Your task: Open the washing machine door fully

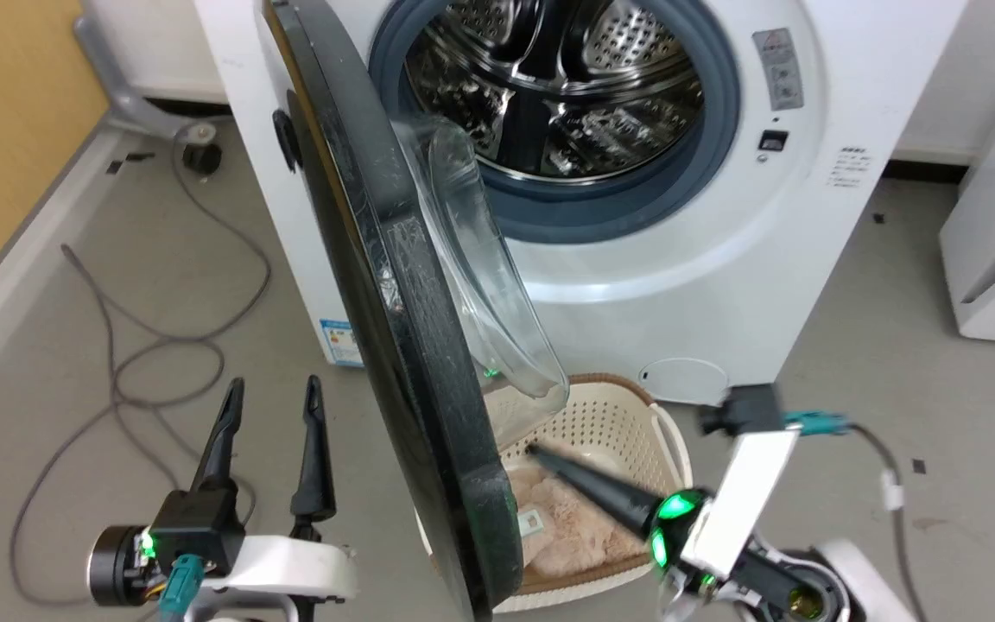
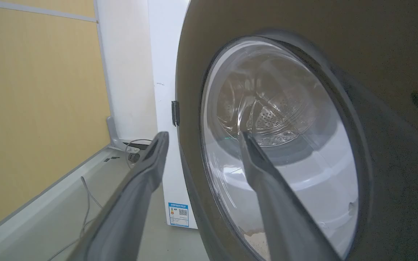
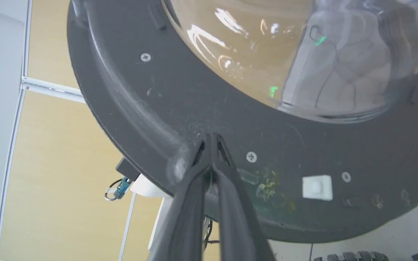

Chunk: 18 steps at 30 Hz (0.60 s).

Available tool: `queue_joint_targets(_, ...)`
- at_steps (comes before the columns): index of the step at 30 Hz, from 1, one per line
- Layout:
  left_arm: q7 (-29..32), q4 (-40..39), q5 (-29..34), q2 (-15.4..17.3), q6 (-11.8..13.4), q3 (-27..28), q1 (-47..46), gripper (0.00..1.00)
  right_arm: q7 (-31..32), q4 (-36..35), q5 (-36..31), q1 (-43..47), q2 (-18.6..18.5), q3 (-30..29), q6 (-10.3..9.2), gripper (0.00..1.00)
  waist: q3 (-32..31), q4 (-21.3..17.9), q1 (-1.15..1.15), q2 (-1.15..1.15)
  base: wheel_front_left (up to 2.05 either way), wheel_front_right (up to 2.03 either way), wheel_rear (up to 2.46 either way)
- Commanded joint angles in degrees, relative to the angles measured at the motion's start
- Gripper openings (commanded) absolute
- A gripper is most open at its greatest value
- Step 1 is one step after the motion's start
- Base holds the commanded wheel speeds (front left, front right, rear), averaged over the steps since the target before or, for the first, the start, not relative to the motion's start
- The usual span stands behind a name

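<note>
Black door (image 1: 415,363) ajar

Swung out from washer (image 1: 722,259), edge-on above basket (image 1: 636,415). Right claw (image 3: 210,139) pinched shut, empty, tips just short of door's inner rim. Left claw (image 1: 274,389) spread wide, empty, near outer face.

We count one washing machine (image 1: 705,285), upper centre; one washing machine door (image 1: 394,285), mid-frame; one basket (image 1: 610,423), lower centre; two grippers, the left gripper (image 1: 275,384) lower left, the right gripper (image 1: 536,451) lower right.

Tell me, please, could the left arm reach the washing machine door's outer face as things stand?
Probably yes: the open left gripper sits at the outer side of the washing machine door, with nothing visible between them.
</note>
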Motion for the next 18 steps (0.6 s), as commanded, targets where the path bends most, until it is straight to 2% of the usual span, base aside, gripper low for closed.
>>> queue_joint_targets(1,-0.3,0.2,0.4,0.1,-0.1,0.4,1.0,1.0,-1.9,-0.6,-1.2,0.8,0.0,-0.8,0.07,0.0,-0.7,-0.6,0.0,0.0,0.0,0.0,0.0)
queue_joint_targets(6,-0.3,0.4,0.6,0.1,-0.2,1.3,2.2,1.0,-12.5,-3.8,-7.1,1.1,-1.4,-3.1,0.07,0.0,-1.9,-1.8,0.0,0.0,0.0,0.0,0.0)
queue_joint_targets(10,-0.3,0.3,0.6,0.1,-0.3,1.8,2.5,1.0,-25.5,-5.7,-14.9,1.5,-4.3,-4.2,0.07,0.0,-2.3,-2.7,0.0,0.0,0.0,0.0,0.0)
queue_joint_targets(13,-0.3,0.2,0.6,0.1,-0.3,1.9,2.6,1.0,-33.8,-5.8,-18.0,1.6,-6.5,-4.6,0.07,0.0,-2.5,-3.2,0.0,0.0,0.0,0.0,0.0)
queue_joint_targets(16,-0.3,0.1,0.6,0.1,-0.3,2.2,2.9,1.0,-42.9,-3.9,-26.4,1.4,-10.5,-4.7,0.07,0.0,-2.8,-3.8,0.0,0.0,0.0,0.0,0.0)
queue_joint_targets(18,-0.3,0.0,0.7,0.1,-0.3,2.4,3.1,1.0,-45.7,-2.0,-33.0,1.4,-11.7,-6.2,0.07,0.0,-2.9,-4.2,0.0,0.0,0.0,0.0,0.0)
